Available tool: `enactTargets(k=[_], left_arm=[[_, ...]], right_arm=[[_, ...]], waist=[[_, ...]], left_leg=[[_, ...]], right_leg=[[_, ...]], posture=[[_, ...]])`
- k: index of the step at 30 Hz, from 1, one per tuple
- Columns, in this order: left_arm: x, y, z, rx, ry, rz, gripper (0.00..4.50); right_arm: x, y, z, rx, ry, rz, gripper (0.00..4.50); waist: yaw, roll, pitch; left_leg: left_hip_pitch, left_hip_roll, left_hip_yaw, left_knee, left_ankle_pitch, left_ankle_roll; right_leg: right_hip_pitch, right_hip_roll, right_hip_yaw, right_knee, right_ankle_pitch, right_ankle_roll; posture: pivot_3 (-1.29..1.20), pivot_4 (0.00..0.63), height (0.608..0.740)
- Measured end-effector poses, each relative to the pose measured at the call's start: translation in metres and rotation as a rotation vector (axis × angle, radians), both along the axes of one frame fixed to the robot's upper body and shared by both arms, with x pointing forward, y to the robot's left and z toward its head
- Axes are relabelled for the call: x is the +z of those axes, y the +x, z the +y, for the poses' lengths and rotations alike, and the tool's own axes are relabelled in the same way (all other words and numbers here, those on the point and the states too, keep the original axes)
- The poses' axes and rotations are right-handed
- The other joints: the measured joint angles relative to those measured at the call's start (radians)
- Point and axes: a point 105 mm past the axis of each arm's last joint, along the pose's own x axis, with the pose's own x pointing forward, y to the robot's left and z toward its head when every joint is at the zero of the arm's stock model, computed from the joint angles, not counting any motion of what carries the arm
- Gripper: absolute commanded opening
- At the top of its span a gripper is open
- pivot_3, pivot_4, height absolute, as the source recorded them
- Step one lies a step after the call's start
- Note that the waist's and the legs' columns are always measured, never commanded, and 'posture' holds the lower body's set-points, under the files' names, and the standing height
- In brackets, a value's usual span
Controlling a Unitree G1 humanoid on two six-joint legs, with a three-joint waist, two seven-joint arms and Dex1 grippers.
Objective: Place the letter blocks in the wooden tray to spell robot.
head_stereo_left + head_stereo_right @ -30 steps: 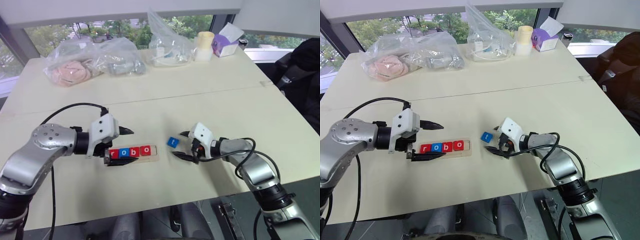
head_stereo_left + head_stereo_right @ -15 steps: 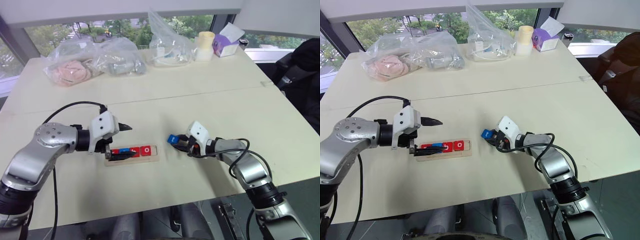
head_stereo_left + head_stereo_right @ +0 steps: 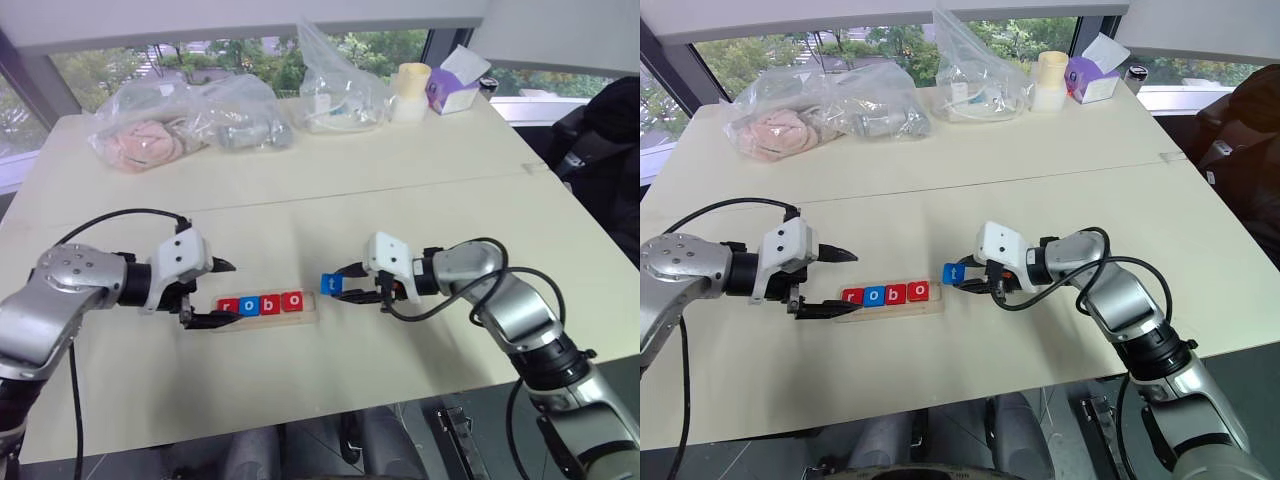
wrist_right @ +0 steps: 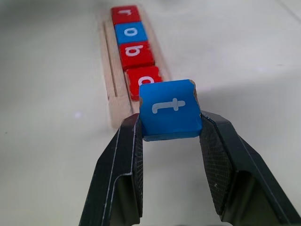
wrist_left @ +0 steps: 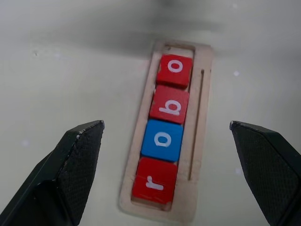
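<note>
The wooden tray [image 3: 305,313] lies on the table and holds several letter blocks: red r [image 5: 154,180], blue o [image 5: 162,140], red b [image 5: 170,105] and red o [image 5: 175,71]. Its right end slot is bare. My right gripper [image 3: 338,285] is shut on the blue t block [image 4: 170,109] and holds it in the air just right of the tray's right end. My left gripper [image 3: 216,293] stands open at the tray's left end, one finger on each side of it.
Clear plastic bags [image 3: 190,120] with stuff inside lie along the table's far side, beside a pale cup [image 3: 407,92] and a purple tissue box [image 3: 450,88]. A dark chair [image 3: 600,140] stands off the table's right edge.
My right gripper shut on the blue t block, lifted it off the table and carried it left toward the tray. My left gripper drew back left.
</note>
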Motion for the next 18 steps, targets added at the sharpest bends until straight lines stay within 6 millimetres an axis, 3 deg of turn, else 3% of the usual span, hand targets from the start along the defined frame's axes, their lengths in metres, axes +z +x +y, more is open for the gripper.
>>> enactTargets(k=[7, 18], left_arm=[[-0.006, -0.009, -0.012, 0.018, -0.058, 0.020, 4.50], [-0.004, -0.015, -0.015, 0.037, -0.074, 0.021, 4.50]], right_arm=[[-0.024, 0.003, 0.006, 0.044, -0.113, -0.030, 1.12], [-0.032, 0.007, 0.019, 0.046, -0.096, -0.044, 1.12]], waist=[[-0.001, 0.000, 0.000], [-0.001, 0.000, 0.000]], left_leg=[[0.000, 0.000, 0.000, 0.000, 0.000, 0.000], [0.001, 0.000, 0.000, 0.000, 0.000, 0.000]], right_leg=[[0.000, 0.000, 0.000, 0.000, 0.000, 0.000], [0.000, 0.001, 0.000, 0.001, 0.001, -0.002]], posture=[[0.00, 0.150, 0.740], [0.00, 0.150, 0.740]])
